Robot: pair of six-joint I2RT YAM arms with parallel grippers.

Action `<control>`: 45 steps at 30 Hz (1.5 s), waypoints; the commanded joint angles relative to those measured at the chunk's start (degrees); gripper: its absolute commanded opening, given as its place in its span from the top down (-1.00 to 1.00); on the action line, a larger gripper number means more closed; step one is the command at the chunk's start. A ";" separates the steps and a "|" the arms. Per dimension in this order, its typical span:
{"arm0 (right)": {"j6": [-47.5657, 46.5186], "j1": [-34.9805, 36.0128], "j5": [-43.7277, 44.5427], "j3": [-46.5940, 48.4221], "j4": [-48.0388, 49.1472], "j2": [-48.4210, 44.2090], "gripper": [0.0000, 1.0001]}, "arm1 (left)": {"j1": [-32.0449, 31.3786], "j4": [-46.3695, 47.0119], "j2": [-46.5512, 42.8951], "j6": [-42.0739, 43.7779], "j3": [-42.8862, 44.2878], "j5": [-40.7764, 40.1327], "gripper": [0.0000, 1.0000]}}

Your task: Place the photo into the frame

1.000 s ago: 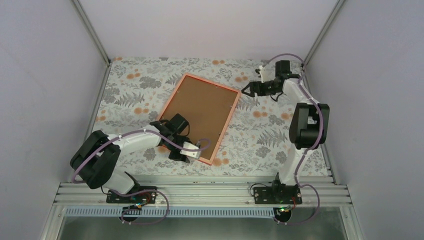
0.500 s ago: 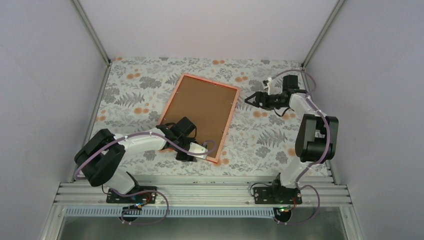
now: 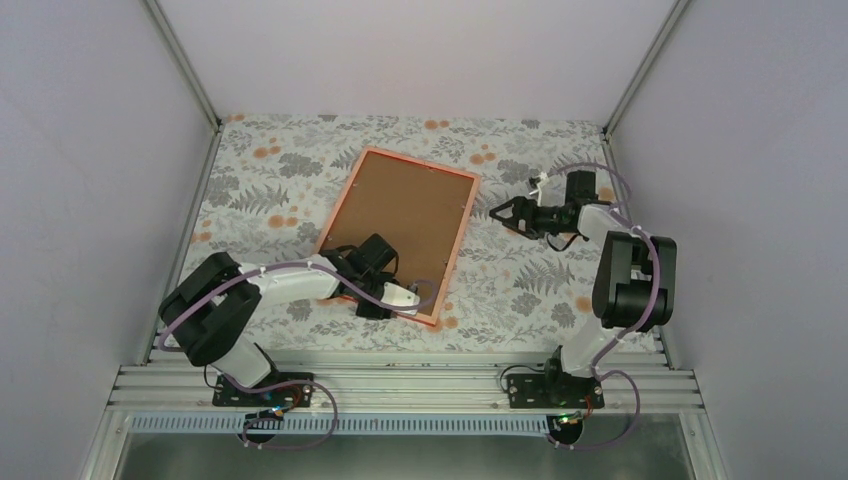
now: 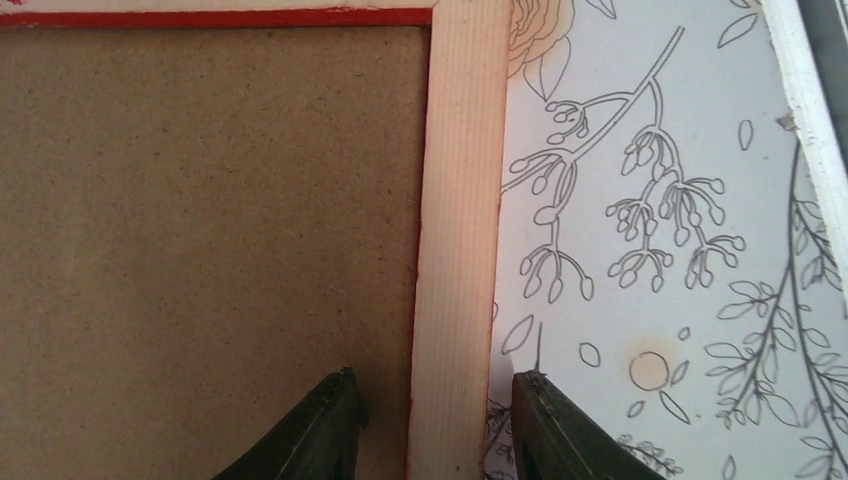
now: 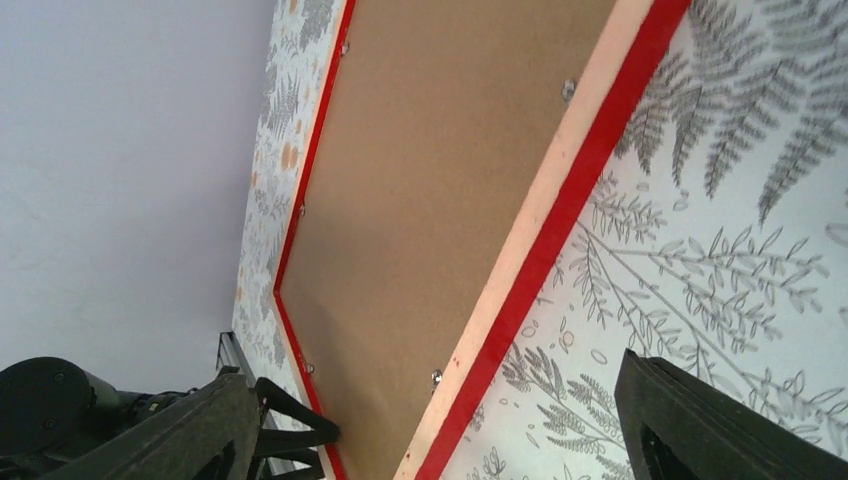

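The frame [image 3: 457, 250] lies back-up on the floral cloth, its pale orange-pink rail around a brown backing board [image 3: 405, 215]. My left gripper [image 3: 412, 302] is open and straddles the frame's rail near its near right corner. In the left wrist view the gripper [image 4: 435, 385] has one finger over the backing [image 4: 200, 250] and one over the cloth, with the rail [image 4: 462, 200] between them and untouched. My right gripper [image 3: 500, 212] is open and empty, just right of the frame's far right corner. In the right wrist view it [image 5: 430, 400] faces the frame's red edge [image 5: 560, 230]. The photo is out of view.
Small metal clips [image 5: 568, 90] sit along the backing's edge. The floral cloth [image 3: 530, 280] covers the table. White walls with metal posts close in the left, back and right. An aluminium rail [image 3: 400, 385] runs along the near edge.
My right gripper has drawn back from the far right and come nearer, past the frame's far right corner. My left gripper has slid slightly right along the frame, which has turned a little.
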 commanded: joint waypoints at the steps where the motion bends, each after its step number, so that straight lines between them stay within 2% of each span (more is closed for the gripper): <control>1: 5.66 -0.59 -4.10 -4.20 5.97 -2.08 -0.75 | -1.22 1.76 2.39 -0.03 -0.12 -2.40 0.24; 5: 9.84 -0.53 -5.52 -8.43 10.08 -2.09 -0.75 | -2.76 2.54 2.33 -1.94 0.40 -3.33 0.43; 9: 13.23 -0.56 -7.19 -11.09 13.52 -1.51 -0.75 | -3.12 1.23 2.26 -6.71 2.71 -2.56 0.79; 13: 14.01 -0.27 -8.15 -11.48 14.27 0.55 -0.76 | -3.12 0.02 1.71 -11.06 5.93 -0.79 0.94; 22: 17.27 4.96 -11.44 -9.00 16.94 7.59 -0.80 | -3.42 -1.90 -0.71 -11.59 10.98 6.39 0.95; 28: 20.78 8.62 -13.97 -5.09 17.71 11.84 -0.81 | -4.02 -2.19 -1.13 -12.14 13.01 8.06 0.95; 35: 31.38 11.20 -15.10 -5.15 24.69 16.61 -0.79 | -4.92 -1.06 -2.38 -13.41 13.32 9.09 0.95; 38: 34.85 11.70 -15.77 -5.06 27.96 17.96 -0.67 | -5.17 -0.46 -2.69 -13.91 13.41 9.28 0.95; 45: 39.82 12.18 -15.17 -4.80 31.43 17.55 -0.11 | -5.82 1.54 -2.40 -15.27 13.38 8.26 0.95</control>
